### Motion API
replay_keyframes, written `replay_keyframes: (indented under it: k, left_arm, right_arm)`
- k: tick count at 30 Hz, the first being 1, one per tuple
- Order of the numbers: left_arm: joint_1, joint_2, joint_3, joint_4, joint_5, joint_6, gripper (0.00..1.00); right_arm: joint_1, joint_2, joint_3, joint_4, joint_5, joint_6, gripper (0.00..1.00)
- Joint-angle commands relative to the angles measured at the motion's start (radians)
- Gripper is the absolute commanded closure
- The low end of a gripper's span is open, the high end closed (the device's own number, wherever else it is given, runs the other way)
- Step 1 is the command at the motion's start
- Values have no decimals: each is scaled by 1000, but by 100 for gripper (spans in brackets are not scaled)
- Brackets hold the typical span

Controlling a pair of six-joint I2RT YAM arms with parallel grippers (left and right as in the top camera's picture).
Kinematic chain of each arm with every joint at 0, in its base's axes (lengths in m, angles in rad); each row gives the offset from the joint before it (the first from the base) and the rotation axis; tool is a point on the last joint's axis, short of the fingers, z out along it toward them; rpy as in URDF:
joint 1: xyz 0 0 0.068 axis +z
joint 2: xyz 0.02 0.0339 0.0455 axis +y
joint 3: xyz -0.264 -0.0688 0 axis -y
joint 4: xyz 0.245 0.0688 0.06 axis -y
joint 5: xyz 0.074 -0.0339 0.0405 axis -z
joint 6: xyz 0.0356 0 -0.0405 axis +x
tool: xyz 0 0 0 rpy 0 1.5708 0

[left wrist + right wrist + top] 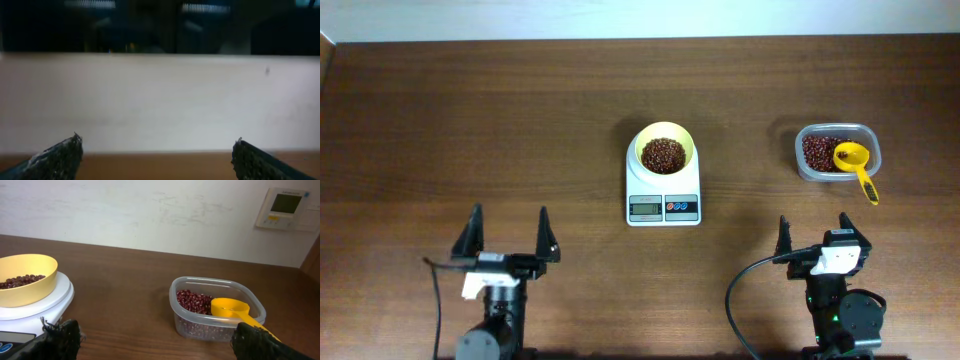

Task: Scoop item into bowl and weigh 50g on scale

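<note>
Beans [663, 155]: one heap lay in the yellow bowl [642, 143]; more lay loose in the clear tub [866, 131].
Bowl: sat centred on the white scale [663, 208], mid-table, well apart from both arms.
Scale readout: too small to read, so whether 50g was reached could not be told.
Scoop [856, 166]: cup rested inside the tub on the beans; handle stuck out over the near rim.
Scoop long axis: ran from the cup toward the near table edge, slanting a little to the robot's right.
Key relation: handle end pointed almost at the right gripper [814, 222], just ahead of it and slightly right.
Nearer arm: right, by far; tub lay straight in front of it.
Right jaws: apart, holding nothing.
Left gripper [510, 215]: jaws apart, empty, still moving at the near edge, far from the tub.
Likely next: right arm takes the handle if more beans were needed.
</note>
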Motion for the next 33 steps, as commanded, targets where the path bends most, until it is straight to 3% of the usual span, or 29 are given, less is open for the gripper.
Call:
replay_keyframes:
  k: [1,6,8,11,18,23,25,28,33]
  left_arm:
    - [-4,-5,-3,-169,-10,8,1]
    - [-4,-6,-3,-417,-10,45,1]
    - [-4,-5,-3,-422,-10,165,1]
    - [-4,-5,-4,-368,-10,178,1]
    - [-4,-5,-4,193,-10,177,1]
    - [-4,-6,-3,399,-11,178,1]
    - [-4,-6,-3,277,-29,178,1]
    - [-4,-6,-4,-87,-25,178,1]
    - [-4,-6,-4,-377,-25,178,1]
  right_arm:
    - [-5,-8,-5,-8,-2,-10,1]
    - [-5,-8,-5,-8,-2,-10,1]
    - [-5,-8,-5,-8,-2,-10,1]
    - [-5,-8,-5,-8,-2,-10,1]
    - [-5,-8,-5,-8,-2,-10,1]
    - [-5,-8,-5,-8,-2,-10,1]
    - [-5,-8,-5,-8,-2,-10,1]
    - [-5,-8,-5,-8,-2,-10,1]
    - [-5,-8,-5,-8,-2,-10,1]
